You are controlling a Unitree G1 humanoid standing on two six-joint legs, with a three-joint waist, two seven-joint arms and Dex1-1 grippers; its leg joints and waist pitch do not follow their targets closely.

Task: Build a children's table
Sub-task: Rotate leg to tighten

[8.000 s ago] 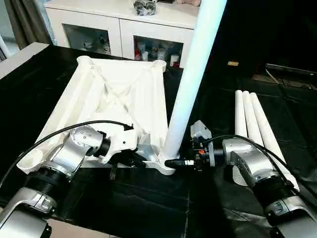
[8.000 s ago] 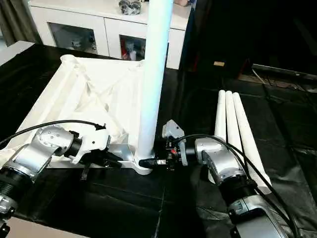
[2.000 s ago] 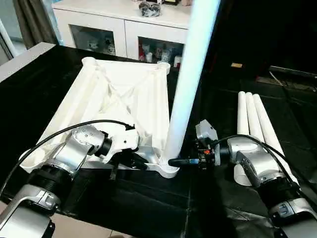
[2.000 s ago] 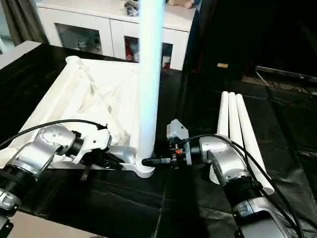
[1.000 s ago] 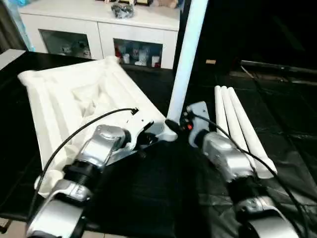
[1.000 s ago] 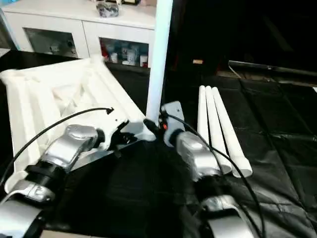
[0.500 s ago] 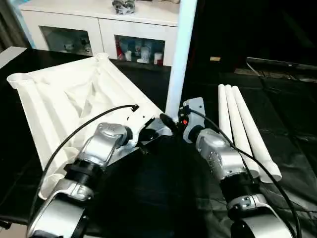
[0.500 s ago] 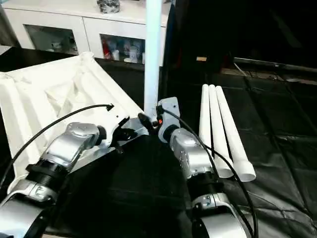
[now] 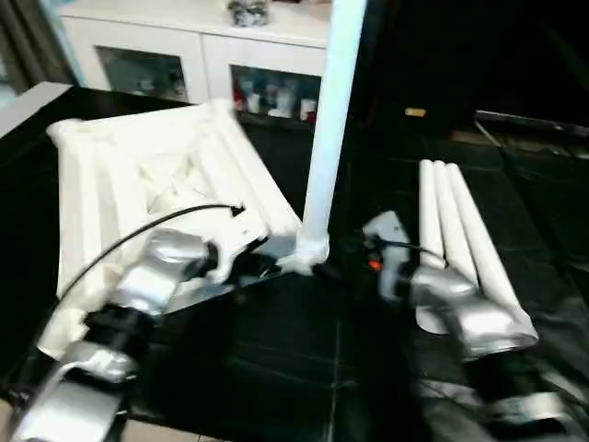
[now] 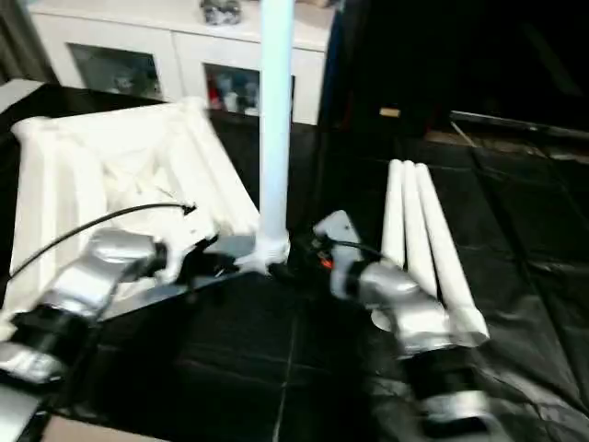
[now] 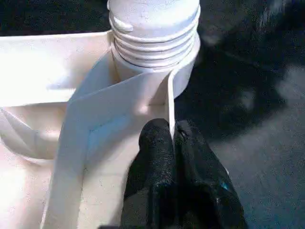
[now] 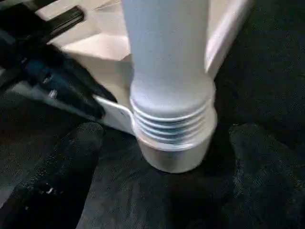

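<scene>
Black-covered work surface (image 9: 304,368), white glass-door cabinet (image 9: 212,64) behind; tabletop (image 9: 138,175) lies ribbed underside up, one leg standing in its near corner.

Upright leg (image 9: 331,110) sits in the corner socket (image 11: 157,71) nearest the robot; several thread rings still show above the socket rim in both wrist views. Left gripper (image 11: 172,138): fingers pressed together on the thin edge wall of the tabletop just beside that socket, pinching it. Right gripper (image 12: 162,143): fingers spread wide, one (image 12: 62,167) on each side of the leg's base and apart from it, touching nothing. Three spare legs (image 9: 456,230) lie side by side on the black surface to the robot's right, touching one another, well apart from the tabletop. Both silver forearms reach toward the near corner.
</scene>
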